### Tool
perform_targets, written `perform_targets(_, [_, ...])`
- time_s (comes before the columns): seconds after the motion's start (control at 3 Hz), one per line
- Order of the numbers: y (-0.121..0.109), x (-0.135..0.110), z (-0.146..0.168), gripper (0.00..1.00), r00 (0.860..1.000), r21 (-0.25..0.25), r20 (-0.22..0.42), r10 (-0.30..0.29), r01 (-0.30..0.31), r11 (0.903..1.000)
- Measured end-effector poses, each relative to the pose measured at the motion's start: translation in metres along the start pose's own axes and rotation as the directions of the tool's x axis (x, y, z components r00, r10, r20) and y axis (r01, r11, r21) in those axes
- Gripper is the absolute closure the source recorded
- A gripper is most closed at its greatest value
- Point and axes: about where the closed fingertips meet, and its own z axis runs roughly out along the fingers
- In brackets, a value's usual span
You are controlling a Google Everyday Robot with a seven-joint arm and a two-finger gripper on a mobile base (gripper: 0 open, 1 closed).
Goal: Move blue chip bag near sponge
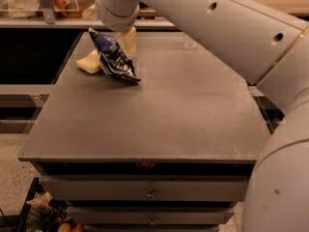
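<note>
A flat, dark grey table (159,124) filled most of the frame, with two drawers (145,193) under its front edge, a shelf (43,22) across the top left and speckled floor at lower left. The blue chip bag (114,57), crumpled navy foil with white print, stood tilted in the upper left of the tabletop, touching the pale yellow sponge (88,63) on its left. The gripper (126,41) hung just behind the bag; whether it gripped the bag could not be told.

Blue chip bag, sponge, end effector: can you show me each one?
blue chip bag (114,57), camera view, middle of its crumpled foil.
sponge (89,63), camera view, pale part showing beside the bag.
end effector (127,42), camera view, pale part just behind the bag.
</note>
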Motion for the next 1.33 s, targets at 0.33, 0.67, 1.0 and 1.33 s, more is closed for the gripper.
perform_targets(0.33, [0.0005,-0.0003,0.0017,0.00,1.000,-0.001,0.010,-0.003,0.003,1.0000])
perform_targets(0.67, [0.0005,-0.0001,0.0019,0.00,0.999,-0.002,0.032,-0.008,0.008,1.0000])
perform_targets(1.0, [0.0004,-0.0003,0.0019,0.00,0.997,0.006,0.072,-0.012,0.011,0.9999])
perform_targets(1.33, [0.0034,-0.0018,0.0014,0.00,0.994,0.008,0.105,-0.008,0.007,0.9999])
